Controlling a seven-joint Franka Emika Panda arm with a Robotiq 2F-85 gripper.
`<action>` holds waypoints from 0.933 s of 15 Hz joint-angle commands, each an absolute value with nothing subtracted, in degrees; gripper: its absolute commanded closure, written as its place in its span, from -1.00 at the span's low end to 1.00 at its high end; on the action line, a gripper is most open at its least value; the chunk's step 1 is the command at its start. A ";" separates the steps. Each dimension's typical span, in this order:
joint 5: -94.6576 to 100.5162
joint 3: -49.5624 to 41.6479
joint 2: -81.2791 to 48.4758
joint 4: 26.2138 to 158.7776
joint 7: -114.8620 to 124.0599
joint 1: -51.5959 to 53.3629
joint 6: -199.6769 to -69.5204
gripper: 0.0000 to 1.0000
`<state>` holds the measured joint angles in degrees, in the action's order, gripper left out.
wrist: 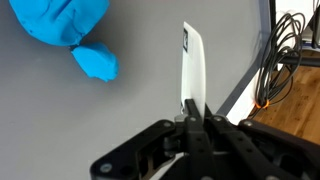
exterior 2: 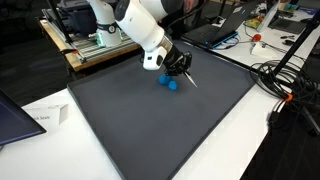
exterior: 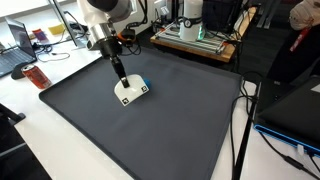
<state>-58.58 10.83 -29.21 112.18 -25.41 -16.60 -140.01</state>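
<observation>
My gripper (exterior: 120, 78) (exterior 2: 179, 66) (wrist: 192, 112) is shut on a flat, broad white object (wrist: 191, 60) with a small black mark near its far end. It holds the object low over a dark grey mat (exterior: 150, 135) (exterior 2: 150, 130), tip down. The object also shows in both exterior views (exterior: 130, 93) (exterior 2: 190, 79). A crumpled bright blue item (wrist: 70, 30) lies on the mat just beside the white object's tip and apart from it. It also shows in both exterior views (exterior: 144, 84) (exterior 2: 168, 83).
A machine on a wooden board stands beyond the mat's far edge (exterior: 195, 28) (exterior 2: 88, 35). Cables (exterior 2: 285, 85) (wrist: 290, 50) lie off one side of the mat. A laptop (exterior 2: 15, 115), papers (exterior 2: 45, 115) and a red can (exterior: 37, 76) sit on the white table.
</observation>
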 commanded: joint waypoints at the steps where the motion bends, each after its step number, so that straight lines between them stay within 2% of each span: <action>1: -62.78 8.61 -31.77 109.56 -30.53 -15.04 -137.16 0.98; 14: -72.36 4.87 -33.31 110.55 -48.41 -14.89 -128.22 0.98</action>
<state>-69.82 6.81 -34.05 109.51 -43.10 -15.36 -132.10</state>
